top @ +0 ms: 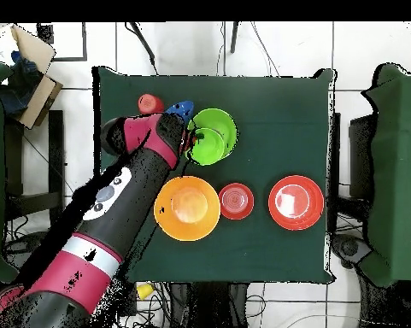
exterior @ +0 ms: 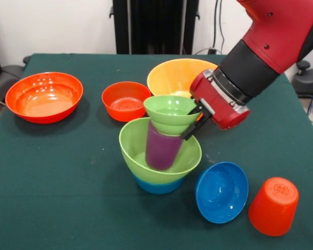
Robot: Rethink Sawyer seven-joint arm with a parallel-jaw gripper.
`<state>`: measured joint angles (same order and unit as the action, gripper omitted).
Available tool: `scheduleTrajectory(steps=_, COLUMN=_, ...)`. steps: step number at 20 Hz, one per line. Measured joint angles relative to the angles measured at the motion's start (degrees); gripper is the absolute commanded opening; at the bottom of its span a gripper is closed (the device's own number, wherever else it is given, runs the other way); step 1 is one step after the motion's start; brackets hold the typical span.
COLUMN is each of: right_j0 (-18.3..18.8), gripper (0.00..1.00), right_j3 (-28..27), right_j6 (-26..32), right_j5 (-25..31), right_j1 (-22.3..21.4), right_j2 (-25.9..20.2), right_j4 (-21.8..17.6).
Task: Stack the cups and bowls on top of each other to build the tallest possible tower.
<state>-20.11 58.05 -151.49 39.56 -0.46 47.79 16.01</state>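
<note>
The small green bowl (exterior: 170, 112) sits atop the purple cup (exterior: 161, 147), its rim pinched between the black fingers (exterior: 190, 131). The cup stands tilted inside the tower's large green bowl (exterior: 159, 159) mid-worktop (exterior: 57, 177). No writing is legible.

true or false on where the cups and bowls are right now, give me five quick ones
1. The purple cup stands mouth up in the large green bowl. True.
2. The small green bowl rests on the table. False: it sits atop the purple cup, with the tool at its rim.
3. The orange cup is in the tower. False: it stands on the table.
4. The dark blue bowl is tilted. True.
5. The yellow bowl holds a cup. False: none visible.
</note>
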Motion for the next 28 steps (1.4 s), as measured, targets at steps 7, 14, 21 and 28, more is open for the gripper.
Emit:
scheduleTrajectory(steps=7, right_j0=-0.02, gripper=0.0, right_j3=-0.27, right_j6=0.0, right_j5=-3.14, right_j1=2.11, right_j2=2.45, right_j4=-0.01)
scheduleTrajectory(steps=14, right_j0=1.3, gripper=0.0, right_j3=0.02, right_j6=0.0, right_j5=-5.43, right_j1=0.85, right_j2=0.35, right_j4=-0.04)
scheduleTrajectory(steps=21, right_j0=5.82, gripper=0.0, right_j3=2.13, right_j6=0.0, right_j5=-5.58, right_j1=-4.58, right_j2=-6.42, right_j4=-0.07)
scheduleTrajectory(steps=28, right_j0=9.61, gripper=0.0, right_j3=3.57, right_j6=0.0, right_j5=-5.58, right_j1=-8.16, right_j2=-11.35, right_j4=-0.08)
